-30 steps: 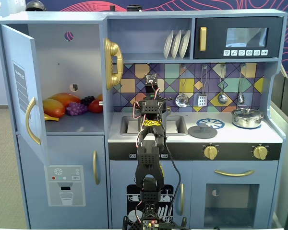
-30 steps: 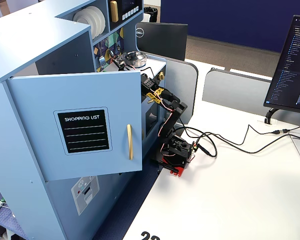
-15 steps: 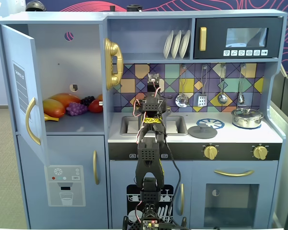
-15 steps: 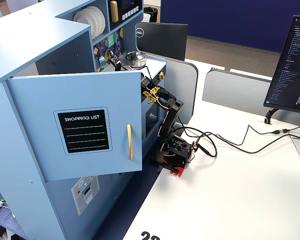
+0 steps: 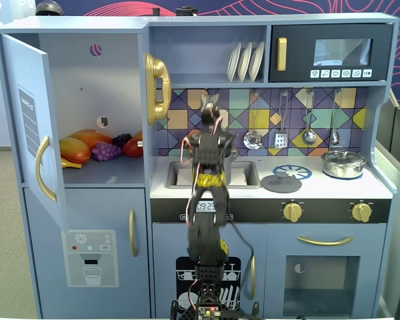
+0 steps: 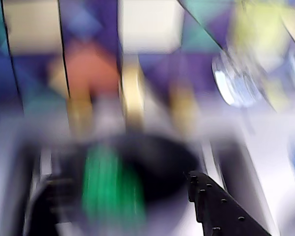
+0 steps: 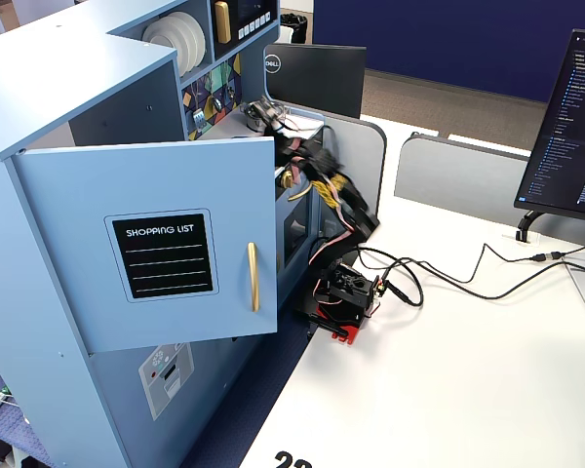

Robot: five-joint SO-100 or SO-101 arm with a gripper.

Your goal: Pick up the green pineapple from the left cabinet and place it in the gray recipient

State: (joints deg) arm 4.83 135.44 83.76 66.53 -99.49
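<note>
Green pineapple [image 6: 107, 189]: seen only in the wrist view, as a smeared bright green streak inside a dark round opening at the bottom of the picture (blur hides its bumps and leaves).
Gray recipient [image 6: 162, 160]: the dark round vessel around that green streak, low in the wrist view; in the front fixed view the arm covers the sink area and the pot cannot be made out.
Gripper [image 6: 214, 209]: one black finger with small studs shows at the lower right of the wrist view, to the right of the green streak and apart from it; I cannot tell whether the fingers are spread or closed, since the second finger is not clear.
Arm [image 5: 207, 193]: stands upright in front of the sink, its upper part reaching toward the tiled back wall (blurred in both fixed views).
Left cabinet [image 5: 93, 87]: its door [image 5: 33, 140] hangs open to the left in the front fixed view, gold handle on the inner edge; a round hole shows in the back wall.
Cabinet contents: an orange-yellow fruit [image 5: 77, 148], a purple grape bunch [image 5: 107, 151] and a red fruit [image 5: 133, 147] lie together on the shelf.
Stove side: a shiny silver lidded pot [image 5: 343, 163] sits at the right in the front fixed view, well apart from the arm.
Surface [image 7: 448, 380]: white desk carrying the arm's base and black cables.
</note>
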